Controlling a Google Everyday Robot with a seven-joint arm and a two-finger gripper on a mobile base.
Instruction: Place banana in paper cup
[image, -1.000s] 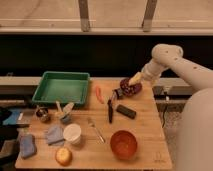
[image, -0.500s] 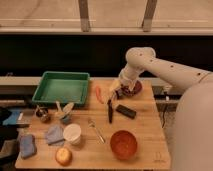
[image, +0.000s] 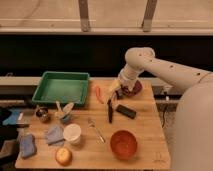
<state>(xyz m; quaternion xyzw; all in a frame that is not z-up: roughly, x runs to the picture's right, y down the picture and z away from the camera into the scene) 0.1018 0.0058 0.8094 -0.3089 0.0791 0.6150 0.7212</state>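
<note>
The banana (image: 67, 107) is a pale cream piece leaning at the small blue-grey cup (image: 63, 116) on the left of the wooden table (image: 145, 127). The white paper cup (image: 72, 133) stands upright just in front of it, with nothing visible inside. My gripper (image: 115, 90) hangs at the back middle of the table, beside a dark red bowl (image: 132, 89), well to the right of the banana and the paper cup. It is above the table, near the orange carrot-like piece (image: 98, 94).
A green tray (image: 62, 87) sits at the back left. A black utensil (image: 110, 112) and a black block (image: 126, 111) lie mid-table, with a fork (image: 96, 130) near them. An orange bowl (image: 123, 144), an apple (image: 63, 156), a dark metal cup (image: 42, 114), a cloth (image: 54, 134) and a blue sponge (image: 27, 146) are also there.
The arm has swung left and folded in, carrying the gripper from the right of the dark red bowl to its left side. The objects on the table have not moved.
</note>
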